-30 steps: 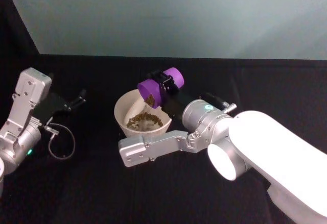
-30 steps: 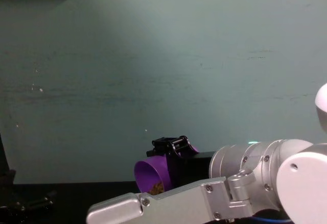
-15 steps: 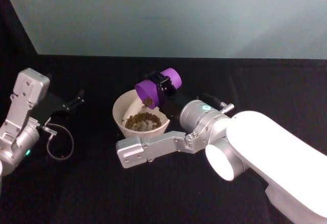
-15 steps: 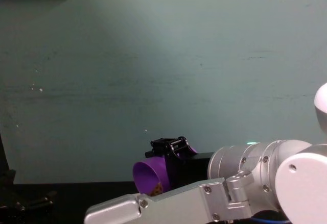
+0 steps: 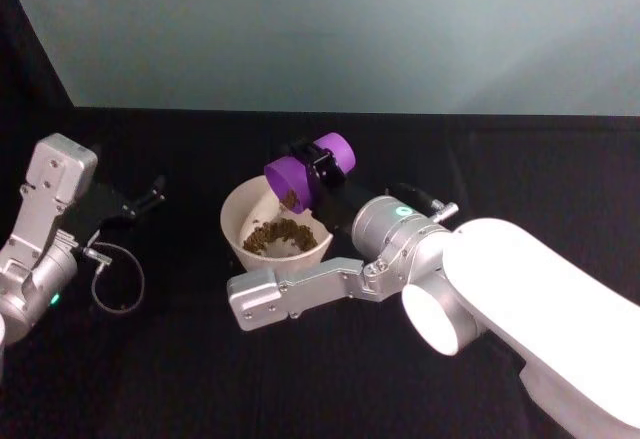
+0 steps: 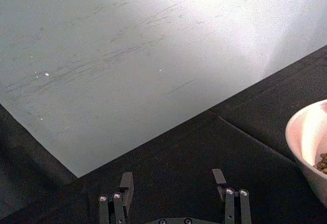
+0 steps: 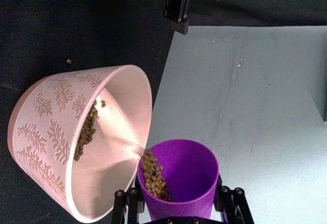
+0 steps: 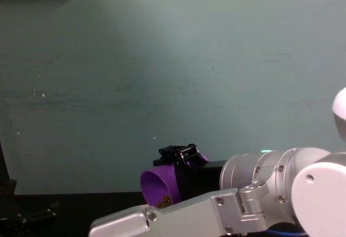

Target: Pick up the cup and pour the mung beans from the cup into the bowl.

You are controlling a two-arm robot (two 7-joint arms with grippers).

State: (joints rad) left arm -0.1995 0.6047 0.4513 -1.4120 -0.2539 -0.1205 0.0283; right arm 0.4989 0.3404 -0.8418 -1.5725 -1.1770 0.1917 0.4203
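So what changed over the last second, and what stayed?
The small purple plastic cup, tilted in the right gripper, eased slightly to the robot's left; more mung beans lie in the wide pale pink bowl. Grip, tilt, bowl and open left gripper are unchanged.

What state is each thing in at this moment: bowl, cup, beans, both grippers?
bowl: upright, partly filled with mung beans
cup: tipped sideways, mouth over the bowl, some mung beans at its lip
right gripper: shut on the cup
left gripper: open, empty, parked at the left
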